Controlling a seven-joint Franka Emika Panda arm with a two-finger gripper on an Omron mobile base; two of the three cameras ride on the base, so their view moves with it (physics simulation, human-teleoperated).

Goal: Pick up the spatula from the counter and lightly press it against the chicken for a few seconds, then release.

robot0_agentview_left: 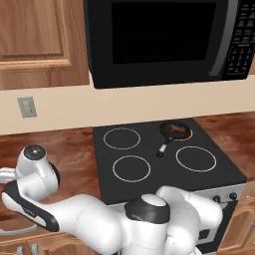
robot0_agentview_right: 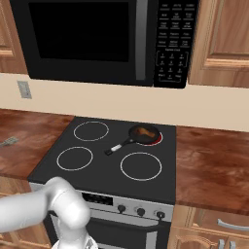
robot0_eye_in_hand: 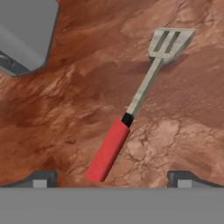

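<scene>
The gripper stood wide open, holding and touching nothing. Its two fingertips rose well apart at the bottom of the hand view. The spatula lay flat on the brown counter. Its red handle pointed into the gap between the tips, a little left of the middle in that view, and its slotted blade slanted away to the upper right. The chicken sat in a small pan on the rear right burner of the stove. The keypad writing on the microwave was too small to read.
</scene>
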